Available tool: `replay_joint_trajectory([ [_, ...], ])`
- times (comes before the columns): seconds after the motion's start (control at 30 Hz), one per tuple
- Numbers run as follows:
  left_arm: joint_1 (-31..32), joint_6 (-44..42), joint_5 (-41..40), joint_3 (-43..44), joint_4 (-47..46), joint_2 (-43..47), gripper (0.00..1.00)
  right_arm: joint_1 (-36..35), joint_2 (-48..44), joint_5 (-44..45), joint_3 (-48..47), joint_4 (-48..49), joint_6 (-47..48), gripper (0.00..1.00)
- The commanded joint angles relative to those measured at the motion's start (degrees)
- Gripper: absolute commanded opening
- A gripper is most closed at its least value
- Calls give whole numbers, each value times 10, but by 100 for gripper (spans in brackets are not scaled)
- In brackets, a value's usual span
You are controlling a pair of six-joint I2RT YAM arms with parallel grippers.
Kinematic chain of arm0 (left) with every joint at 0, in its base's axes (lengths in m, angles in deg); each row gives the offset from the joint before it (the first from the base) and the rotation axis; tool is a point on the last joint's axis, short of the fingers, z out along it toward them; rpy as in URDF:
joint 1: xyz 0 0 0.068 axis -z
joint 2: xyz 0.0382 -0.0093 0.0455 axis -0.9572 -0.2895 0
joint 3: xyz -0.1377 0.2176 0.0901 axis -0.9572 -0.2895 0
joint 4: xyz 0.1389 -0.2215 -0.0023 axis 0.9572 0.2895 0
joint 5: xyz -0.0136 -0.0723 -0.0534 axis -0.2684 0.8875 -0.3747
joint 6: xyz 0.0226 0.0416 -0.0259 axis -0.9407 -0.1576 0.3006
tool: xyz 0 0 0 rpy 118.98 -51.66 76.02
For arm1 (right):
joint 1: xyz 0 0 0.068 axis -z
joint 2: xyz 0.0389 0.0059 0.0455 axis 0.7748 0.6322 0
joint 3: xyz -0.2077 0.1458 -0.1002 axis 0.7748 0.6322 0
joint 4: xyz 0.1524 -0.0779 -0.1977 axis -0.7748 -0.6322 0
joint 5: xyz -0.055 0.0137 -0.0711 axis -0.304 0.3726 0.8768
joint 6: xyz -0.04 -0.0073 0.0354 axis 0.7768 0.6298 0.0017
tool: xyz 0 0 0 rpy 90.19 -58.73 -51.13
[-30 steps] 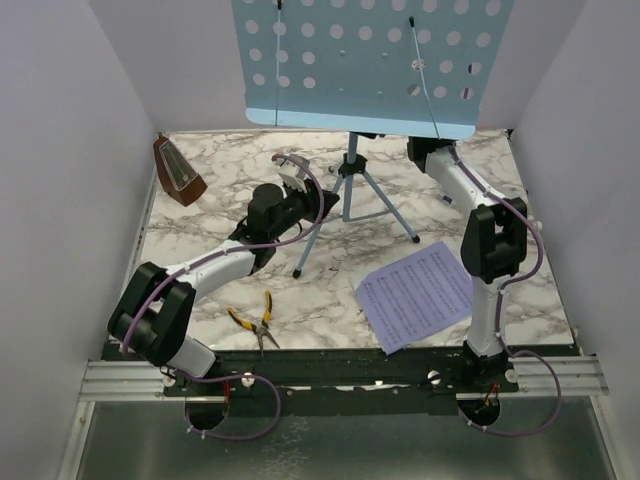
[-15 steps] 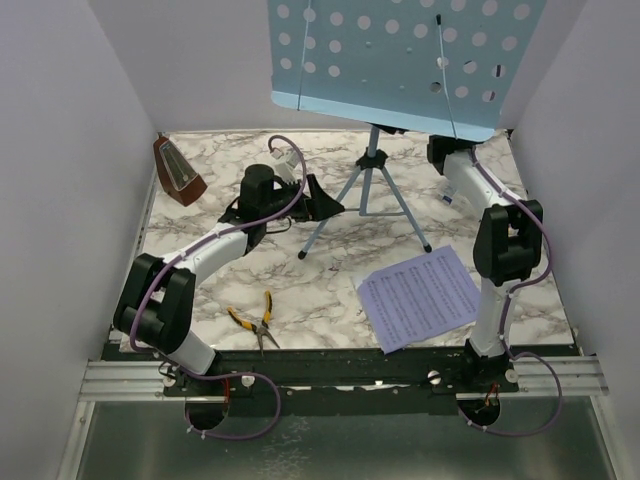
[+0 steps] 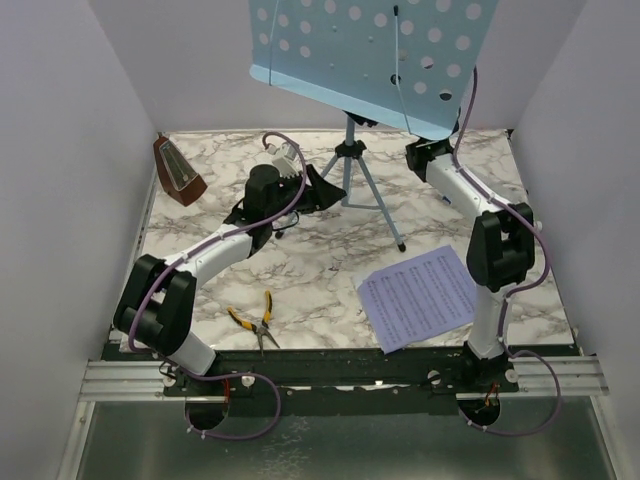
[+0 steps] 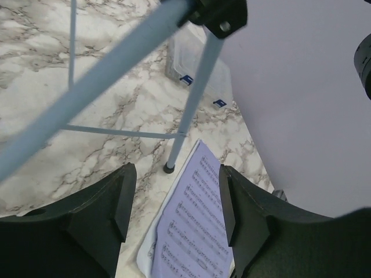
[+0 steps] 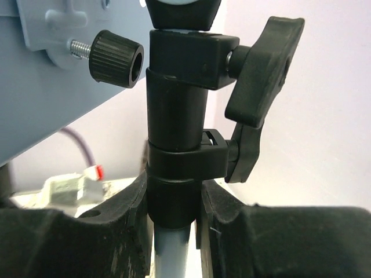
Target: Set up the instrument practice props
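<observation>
Near the far edge the right gripper (image 5: 174, 200) pinches the music stand (image 3: 365, 45) by its pole; the left gripper (image 4: 174, 182) is spread wide, holding nothing.

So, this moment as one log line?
right gripper: shut on stand | left gripper: open by stand leg | sheet: on table | metronome: far left

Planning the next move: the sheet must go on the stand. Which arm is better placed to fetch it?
Probably left: the left gripper is open, empty, facing the sheet; the right gripper is shut on the stand.
</observation>
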Motion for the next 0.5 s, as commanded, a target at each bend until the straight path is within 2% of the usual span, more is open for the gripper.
replay_joint_trajectory([
  [0.0, 24, 31, -31, -17, -41, 7, 67, -22, -61, 203, -16, -52, 134, 1],
  [0.07, 33, 30, -40, -16, -47, 2, 75, -59, -76, 291, 7, -62, 194, 0],
  [0.13, 38, 28, -52, -10, -51, -6, 78, -93, -76, 380, 4, -78, 237, 1],
  [0.27, 39, 18, -64, 11, -58, -31, 78, -140, -66, 535, 10, -77, 296, 1],
  [0.37, 38, 12, -70, 28, -58, -47, 77, -155, -65, 606, 15, -79, 291, 0],
  [0.47, 35, 19, -114, 28, -48, -50, 71, -169, -72, 667, 23, -80, 288, 1],
])
